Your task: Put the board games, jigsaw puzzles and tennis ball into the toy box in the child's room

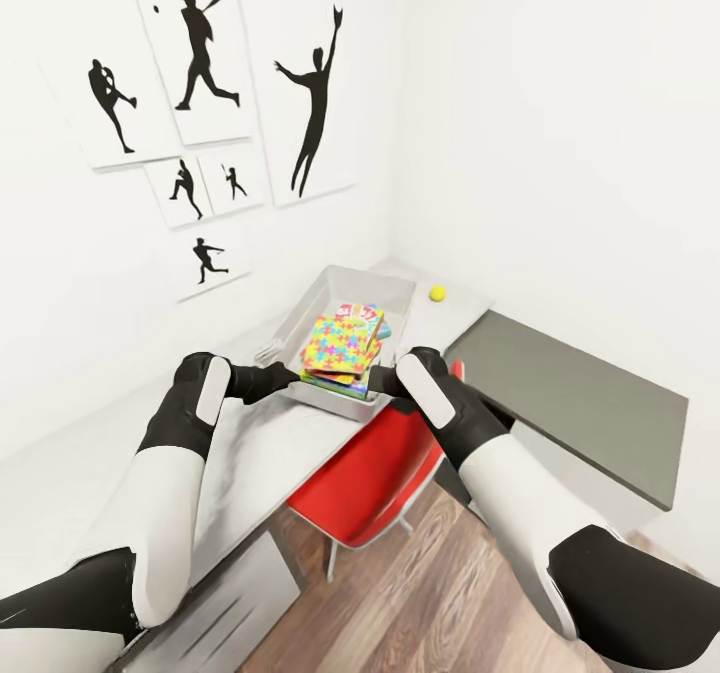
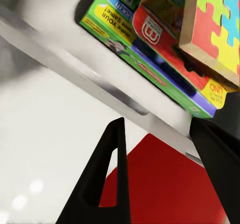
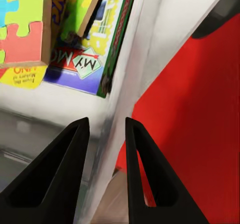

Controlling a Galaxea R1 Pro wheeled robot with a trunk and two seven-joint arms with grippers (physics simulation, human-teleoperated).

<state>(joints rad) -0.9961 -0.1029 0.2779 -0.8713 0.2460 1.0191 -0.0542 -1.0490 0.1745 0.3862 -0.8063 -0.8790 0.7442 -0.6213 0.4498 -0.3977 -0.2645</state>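
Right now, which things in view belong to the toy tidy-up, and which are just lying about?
Job:
- toy box on the table
- jigsaw puzzle on top of the stack in the box
- board games under it
- tennis ball, on the table outside the box

Lying about:
- red chair
- silhouette wall pictures
- dark grey-topped cabinet
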